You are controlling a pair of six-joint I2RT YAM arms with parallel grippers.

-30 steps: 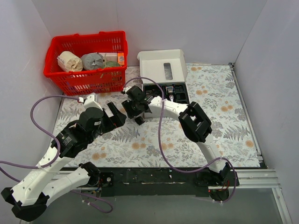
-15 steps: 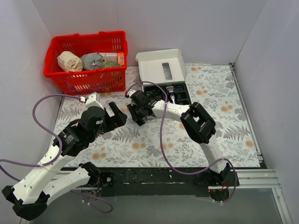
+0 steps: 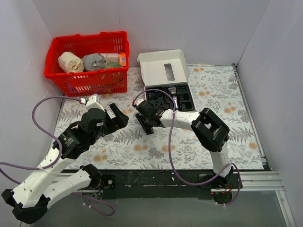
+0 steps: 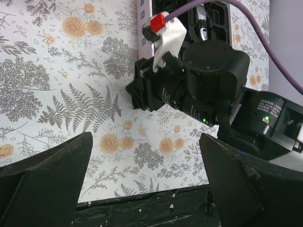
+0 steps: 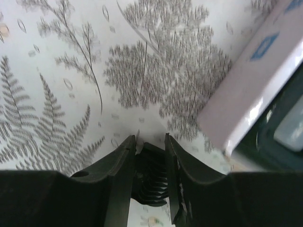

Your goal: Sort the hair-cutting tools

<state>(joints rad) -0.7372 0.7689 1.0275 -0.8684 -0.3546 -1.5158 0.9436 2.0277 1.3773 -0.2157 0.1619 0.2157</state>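
My right gripper (image 3: 145,126) is low over the flowered mat, just off the near left corner of the kit box (image 3: 163,66). In the right wrist view its fingers (image 5: 120,170) are shut on a small black comb attachment (image 5: 152,182), ribbed side up. The box's black tray (image 3: 185,103) holds more black pieces and the clipper's silvery head (image 4: 203,24). My left gripper (image 3: 117,116) hovers to the left, open and empty. In the left wrist view (image 4: 144,142) it looks at my right wrist (image 4: 208,80). A purple cord shows.
A red basket (image 3: 87,78) with rolls and packets stands at the back left. The box's white side wall (image 5: 251,94) lies close to the right of my right fingers. Grey walls close in the left, back and right. A black rail (image 3: 161,179) runs along the near edge.
My right wrist has moved a little to the right and nearer, staying low, and its elbow has swung right. The left arm has hardly moved.
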